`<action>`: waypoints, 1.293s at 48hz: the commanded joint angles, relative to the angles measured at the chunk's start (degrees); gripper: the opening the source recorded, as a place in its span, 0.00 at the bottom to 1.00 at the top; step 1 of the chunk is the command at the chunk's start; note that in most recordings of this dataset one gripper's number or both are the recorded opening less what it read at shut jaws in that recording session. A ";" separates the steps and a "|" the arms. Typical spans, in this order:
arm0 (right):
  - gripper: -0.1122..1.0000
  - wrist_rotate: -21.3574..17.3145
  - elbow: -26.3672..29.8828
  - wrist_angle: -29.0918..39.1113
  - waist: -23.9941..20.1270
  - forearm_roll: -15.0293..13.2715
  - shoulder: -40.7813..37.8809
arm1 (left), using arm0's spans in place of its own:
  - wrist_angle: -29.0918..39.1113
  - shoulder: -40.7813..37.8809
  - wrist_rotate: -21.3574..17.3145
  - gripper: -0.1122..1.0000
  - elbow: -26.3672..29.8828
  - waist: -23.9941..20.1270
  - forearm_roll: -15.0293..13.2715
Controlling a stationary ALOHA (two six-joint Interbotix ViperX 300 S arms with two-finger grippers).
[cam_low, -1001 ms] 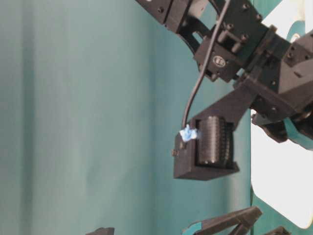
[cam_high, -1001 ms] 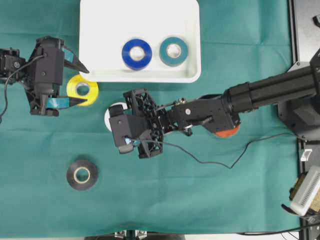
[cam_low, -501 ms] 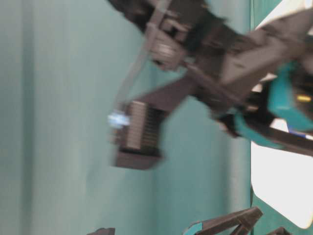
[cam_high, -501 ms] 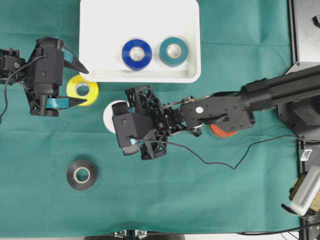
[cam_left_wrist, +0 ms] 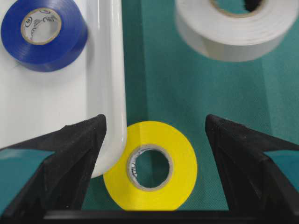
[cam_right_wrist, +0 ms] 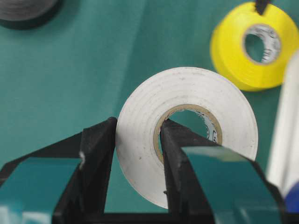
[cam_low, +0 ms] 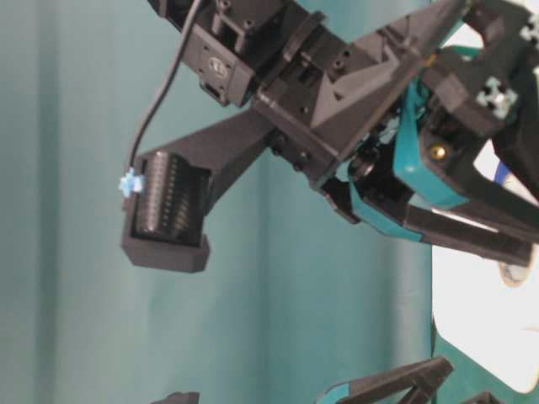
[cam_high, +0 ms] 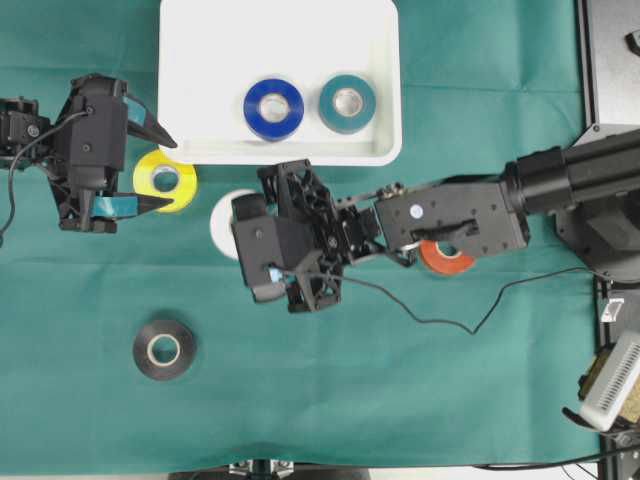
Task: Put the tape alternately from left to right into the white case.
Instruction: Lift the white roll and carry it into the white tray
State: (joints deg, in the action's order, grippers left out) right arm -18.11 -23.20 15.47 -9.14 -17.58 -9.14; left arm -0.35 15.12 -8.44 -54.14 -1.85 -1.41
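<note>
My right gripper [cam_right_wrist: 138,135] is shut on the white tape [cam_right_wrist: 210,98], with one finger inside its core and the other against its outer wall. Overhead, that white tape [cam_high: 220,218] shows half hidden under the right gripper [cam_high: 240,228], just below the white case [cam_high: 200,60]. A blue tape [cam_high: 274,108] and a teal tape [cam_high: 347,102] lie in the case. My left gripper [cam_high: 178,172] stands open around the yellow tape [cam_high: 165,179], which touches the case's corner rim [cam_left_wrist: 110,70]. In the left wrist view the left gripper [cam_left_wrist: 154,135] straddles the yellow tape [cam_left_wrist: 182,158].
A black tape [cam_high: 164,349] lies alone on the green cloth at the lower left. An orange tape [cam_high: 447,257] sits partly under the right arm. A cable trails from the right wrist across the cloth. A black base plate [cam_high: 610,60] borders the right edge.
The right arm has swung and its wrist has shifted a little right and toward the case, still shut on the white tape. The left gripper has not moved.
</note>
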 commanded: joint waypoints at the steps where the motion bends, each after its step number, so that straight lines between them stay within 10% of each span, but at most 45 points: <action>1: 0.35 0.00 0.62 0.44 1.58 -1.14 2.55 | -0.53 0.44 0.09 0.86 0.44 0.09 -0.09; 62: 0.35 0.00 -5.62 0.44 22.85 -3.87 2.90 | -2.02 0.44 0.09 0.86 -0.35 0.18 -0.09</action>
State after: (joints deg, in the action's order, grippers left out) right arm -18.11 -28.92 16.35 12.83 -21.27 -8.96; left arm -1.85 15.12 -8.44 -55.02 -1.85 -1.41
